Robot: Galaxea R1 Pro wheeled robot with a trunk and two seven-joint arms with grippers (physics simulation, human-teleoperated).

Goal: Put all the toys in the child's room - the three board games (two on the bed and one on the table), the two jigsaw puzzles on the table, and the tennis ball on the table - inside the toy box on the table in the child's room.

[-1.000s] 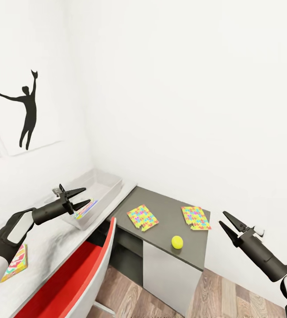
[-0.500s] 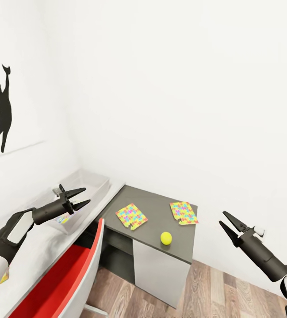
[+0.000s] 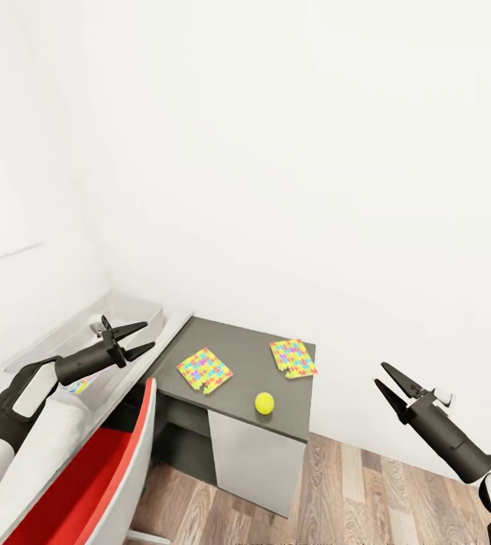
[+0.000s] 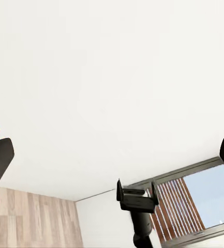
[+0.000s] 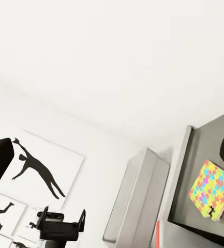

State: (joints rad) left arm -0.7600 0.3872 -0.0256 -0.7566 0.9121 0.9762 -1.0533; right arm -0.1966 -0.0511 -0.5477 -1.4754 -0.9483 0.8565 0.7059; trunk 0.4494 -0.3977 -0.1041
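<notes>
On the low dark grey cabinet top (image 3: 237, 362) lie two thin jigsaw puzzle sheets of yellow, pink, green and blue mosaic (image 3: 203, 369) (image 3: 293, 357), well apart, with a small yellow-green tennis ball (image 3: 264, 403) near the front edge between them. Beside the cabinet runs the long pale grey counter (image 3: 45, 446), carrying the shallow light grey toy box (image 3: 135, 312) against the white wall, a colourful flat item partly hidden behind the left arm, and a red-seated chair (image 3: 86, 484) pushed up at its front. Both black grippers hang empty in the air with fingers spread, the left gripper (image 3: 139, 338) over the counter near the toy box and the right gripper (image 3: 387, 380) above the wood plank floor (image 3: 366, 492), apart from the cabinet.
</notes>
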